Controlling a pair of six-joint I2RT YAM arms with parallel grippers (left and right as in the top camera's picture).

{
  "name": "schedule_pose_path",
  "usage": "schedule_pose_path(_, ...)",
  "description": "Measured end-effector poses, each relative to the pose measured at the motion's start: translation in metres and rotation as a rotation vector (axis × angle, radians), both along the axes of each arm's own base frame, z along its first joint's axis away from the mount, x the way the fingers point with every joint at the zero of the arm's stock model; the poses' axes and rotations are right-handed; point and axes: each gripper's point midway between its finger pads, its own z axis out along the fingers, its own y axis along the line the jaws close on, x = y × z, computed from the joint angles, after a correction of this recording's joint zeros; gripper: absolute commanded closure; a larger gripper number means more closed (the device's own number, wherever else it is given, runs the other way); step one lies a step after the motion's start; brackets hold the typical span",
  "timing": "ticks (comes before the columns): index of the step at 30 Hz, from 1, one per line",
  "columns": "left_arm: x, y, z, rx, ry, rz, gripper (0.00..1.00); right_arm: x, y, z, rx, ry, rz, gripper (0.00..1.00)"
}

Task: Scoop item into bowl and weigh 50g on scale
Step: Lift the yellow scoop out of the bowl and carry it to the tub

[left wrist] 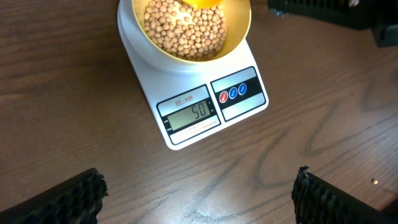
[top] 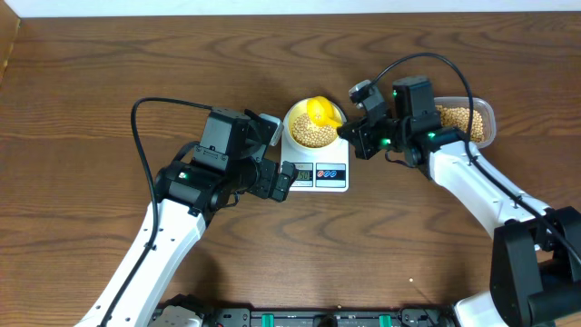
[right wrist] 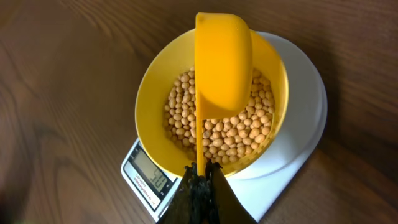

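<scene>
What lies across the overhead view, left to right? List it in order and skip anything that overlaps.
left end effector → bowl of beans → right end effector, gripping the yellow scoop → clear tub. The scale and scoop overlap the bowl, so they are left out.

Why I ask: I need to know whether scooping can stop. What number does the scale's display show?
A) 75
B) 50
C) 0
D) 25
B: in the left wrist view the display on the white scale reads 50, with the yellow bowl of soybeans sitting on its platform.
</scene>
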Motion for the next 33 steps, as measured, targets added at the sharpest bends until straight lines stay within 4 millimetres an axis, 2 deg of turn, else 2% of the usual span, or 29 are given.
schedule_pose_path(11, 0.0, 0.0, 0.0, 0.0, 0.0, 0.0, 0.02, 0.015, -0.018, 0.027, 0.09, -0.063, -0.017, 0.99)
schedule_pose_path(23, 0.0, 0.0, 0.0, 0.0, 0.0, 0.0, 0.02, 0.018, -0.051, 0.095, 0.134, -0.218, -0.092, 0.99)
schedule_pose_path(29, 0.0, 0.0, 0.0, 0.0, 0.0, 0.0, 0.02, 0.024, -0.097, 0.127, 0.163, -0.265, -0.224, 0.99)
schedule_pose_path(33, 0.0, 0.0, 0.0, 0.0, 0.0, 0.0, 0.02, 0.025, -0.135, 0.129, 0.183, -0.208, -0.351, 0.99)
